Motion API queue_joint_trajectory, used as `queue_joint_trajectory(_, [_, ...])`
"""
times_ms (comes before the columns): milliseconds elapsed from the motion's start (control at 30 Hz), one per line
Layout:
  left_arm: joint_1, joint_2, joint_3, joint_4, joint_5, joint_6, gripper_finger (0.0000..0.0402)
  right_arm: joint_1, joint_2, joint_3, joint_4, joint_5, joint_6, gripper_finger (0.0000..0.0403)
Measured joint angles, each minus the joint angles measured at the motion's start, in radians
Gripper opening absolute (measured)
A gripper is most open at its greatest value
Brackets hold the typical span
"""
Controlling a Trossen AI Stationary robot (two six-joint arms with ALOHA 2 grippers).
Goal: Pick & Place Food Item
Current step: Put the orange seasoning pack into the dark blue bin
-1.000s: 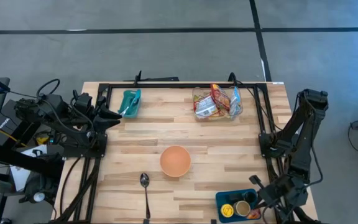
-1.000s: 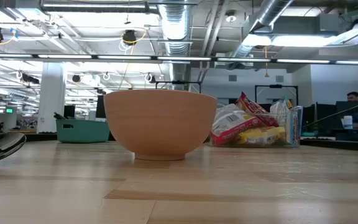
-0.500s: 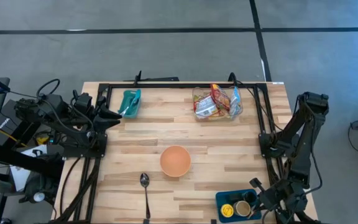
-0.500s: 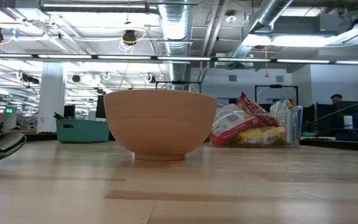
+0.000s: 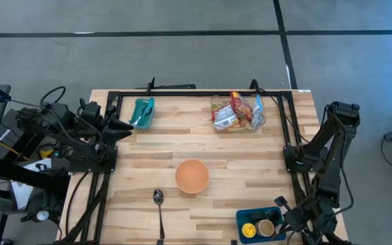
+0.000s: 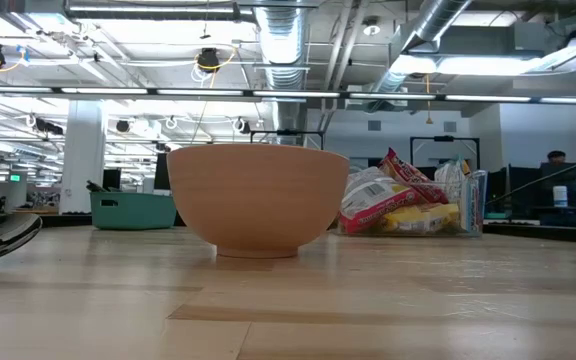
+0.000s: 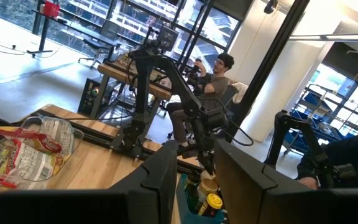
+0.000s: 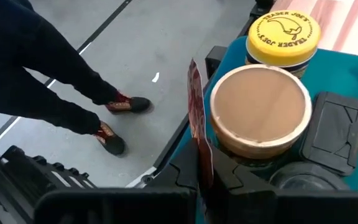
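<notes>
The right pincer (image 5: pixel 286 219) is at the lidded jars in the blue plastic bin (image 5: pixel 249 219). The round orange bowl (image 5: pixel 192 175) sits well to its left on the wooden desk (image 5: pixel 250 156), and the clear tub of snack packets (image 5: pixel 237 112) lies far beyond it.

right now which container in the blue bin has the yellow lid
The jar with the yellow lid, farthest from the right tool; the tub beside it has a tan lid.

The bowl (image 5: pixel 192 175) and spoon (image 5: pixel 159 207) block the surface's (image 5: pixel 250 156) lower middle; bare boards lie open mid-frame between bowl and snack tub (image 5: pixel 237 112).
</notes>
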Motion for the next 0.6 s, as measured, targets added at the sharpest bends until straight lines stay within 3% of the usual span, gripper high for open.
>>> queue_joint_trajectory(400, [0.0, 0.0, 0.0, 0.0, 0.0, 0.0, 0.0103, 0.0, 0.001, 0.0, -0.008, 0.0, 0.0, 0.0003])
queue_joint_trajectory(600, [0.0, 0.0, 0.0, 0.0, 0.0, 0.0, 0.0103, 0.0, 0.001, 0.0, -0.013, 0.001, 0.0, 0.0042])
